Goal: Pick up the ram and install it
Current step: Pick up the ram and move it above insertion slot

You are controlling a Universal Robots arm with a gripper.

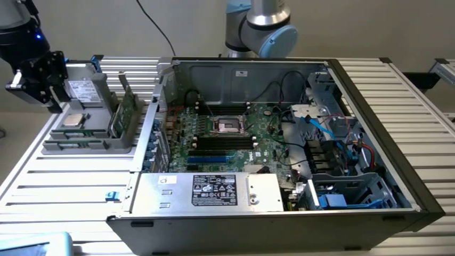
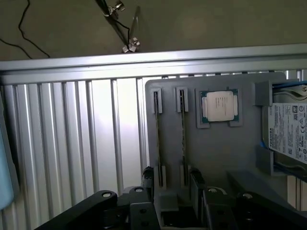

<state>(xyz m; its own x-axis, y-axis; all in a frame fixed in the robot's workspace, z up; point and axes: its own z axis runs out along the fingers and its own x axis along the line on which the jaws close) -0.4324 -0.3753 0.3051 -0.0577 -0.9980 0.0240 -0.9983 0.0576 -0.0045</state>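
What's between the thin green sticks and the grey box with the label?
The silver chip sits between the ram and the drive; the wrist view shows it.

Open computer case (image 1: 235, 80) on slatted table (image 1: 57, 186); grey tray (image 2: 216, 148) beside it holds processor chip (image 2: 219, 106), drive (image 2: 288, 132).

Ribbed surface (image 2: 72, 143) gleams, bare metal. Tray (image 2: 220, 153) looks matt grey plastic. The claw (image 2: 172, 186) is black with a slight sheen.
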